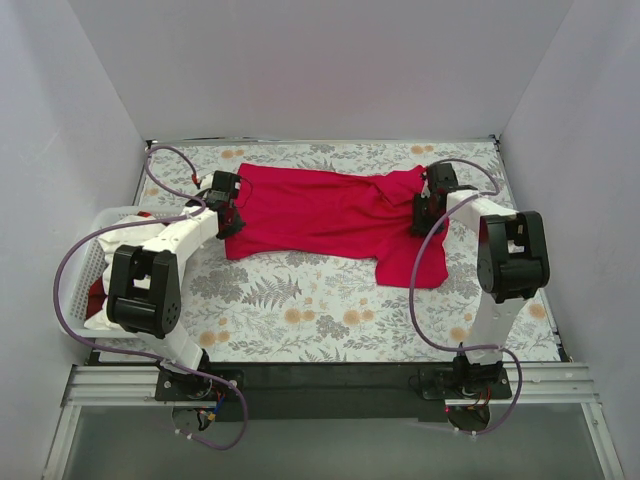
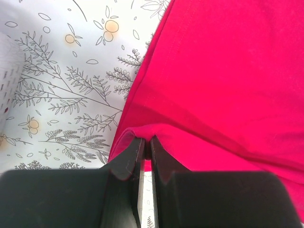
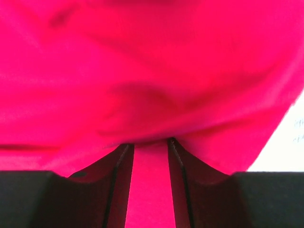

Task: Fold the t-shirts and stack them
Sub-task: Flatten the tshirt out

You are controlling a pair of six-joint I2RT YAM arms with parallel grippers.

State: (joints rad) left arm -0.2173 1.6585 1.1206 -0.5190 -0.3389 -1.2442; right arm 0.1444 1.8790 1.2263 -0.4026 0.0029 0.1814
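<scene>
From where I stand the red t-shirt [image 1: 320,215] lies spread across the far half of the tabletop [image 1: 300,320]. It is mostly flat, with one part hanging toward the near side on the right. The left tool [image 2: 147,142] is pinched almost closed on the hem at the shirt's left edge, with only a thin fold of cloth between its fingers. The right tool [image 3: 147,142] has its fingers narrowly apart with the red cloth still loose beneath them, near the shirt's right end. To my eye this is the start of a fold. Once the right tool has hold of the shirt too, both grips should rise together just enough to clear the cloth beneath, keep the edge between them taut but not stretched, and carry it over so that edge meets edge. A bulky right grip could drag wrinkles along. A heap of cloth [image 1: 98,300], white and red, sits in the basket [image 1: 85,262] at the left.
</scene>
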